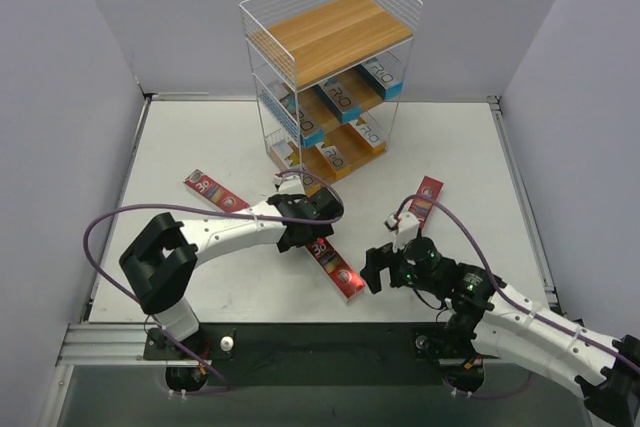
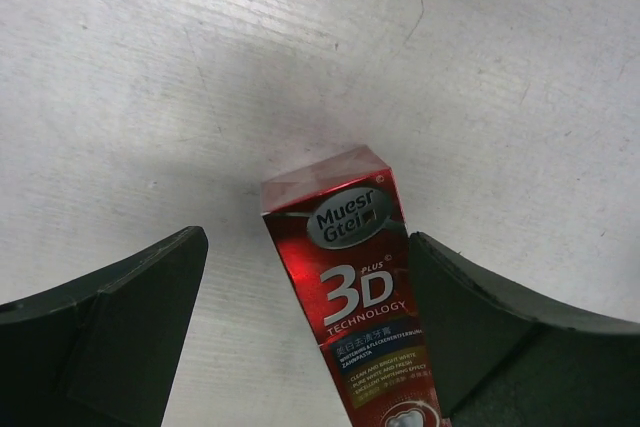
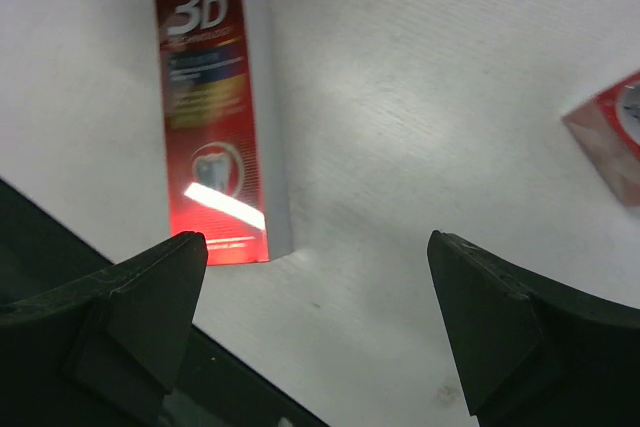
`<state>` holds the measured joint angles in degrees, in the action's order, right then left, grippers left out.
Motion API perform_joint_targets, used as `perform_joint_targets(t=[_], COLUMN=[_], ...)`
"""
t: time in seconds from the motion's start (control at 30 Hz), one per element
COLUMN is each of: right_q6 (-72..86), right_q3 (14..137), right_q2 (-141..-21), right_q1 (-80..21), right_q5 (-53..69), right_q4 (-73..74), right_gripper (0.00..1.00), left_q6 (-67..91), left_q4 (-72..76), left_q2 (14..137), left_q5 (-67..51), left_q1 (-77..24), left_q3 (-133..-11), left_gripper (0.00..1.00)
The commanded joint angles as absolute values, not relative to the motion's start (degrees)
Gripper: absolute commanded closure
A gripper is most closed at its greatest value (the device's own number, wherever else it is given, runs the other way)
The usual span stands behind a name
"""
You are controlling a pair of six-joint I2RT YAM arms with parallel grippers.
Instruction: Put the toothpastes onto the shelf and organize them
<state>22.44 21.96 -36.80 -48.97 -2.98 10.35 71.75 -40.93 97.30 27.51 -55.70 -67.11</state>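
- L gripper [image 2: 305, 247]: fingers wide, straddling the end of the middle red carton [image 2: 350, 287], no contact seen.
- That carton: glossy red, silver "3D" print, tooth pic, flat on the table [image 1: 190, 147], mid-front.
- R gripper [image 3: 318, 242]: fingers wide, holding nothing; the carton's other end is just beside it.
- Left red carton [image 1: 215, 192] and right red carton [image 1: 424, 199] lie flat, well apart.
- Shelf [image 1: 330, 77] at back: blue-white cartons [image 1: 385, 77] on mid tier, yellow-white on lower tier.

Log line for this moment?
left gripper open over red 3D carton | right gripper open | lower shelf tiers stocked | two other red cartons on table
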Motion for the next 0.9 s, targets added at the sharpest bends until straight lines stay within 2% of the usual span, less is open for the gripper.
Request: perform_joint_targets(t=[0.0, 0.3, 0.43, 0.63, 0.87], right_q6=[20.04, 19.34, 18.55, 15.82, 13.19], right_q3=[21.27, 22.67, 22.76, 23.64, 25.48], right_q2=[-39.89, -57.98, -63.18, -67.23, -63.74], right_q1=[-57.37, -65.74, -67.41, -68.47, -68.73], right_q5=[-4.83, -8.94, -10.28, -11.43, -11.78], right_q4=[5.81, -3.95, -7.99, -9.14, -5.63], right_gripper=[0.01, 0.01, 0.05, 0.20, 0.58], left_q6=[75.15, 71.72, 70.67, 69.26, 66.45], left_q4=[-41.84, -41.57, -40.78, -39.46, -37.27], left_q2=[90.02, 82.10, 79.81, 77.35, 76.03], left_q5=[32.60, 35.07, 34.28, 33.40, 32.61], left_q1=[-54.14, -48.61, -45.97, -42.72, -39.12], left_q3=[-66.10, -62.32, -59.86, -57.13, -55.99], left_gripper=[0.07, 0.07, 0.07, 0.07, 0.07])
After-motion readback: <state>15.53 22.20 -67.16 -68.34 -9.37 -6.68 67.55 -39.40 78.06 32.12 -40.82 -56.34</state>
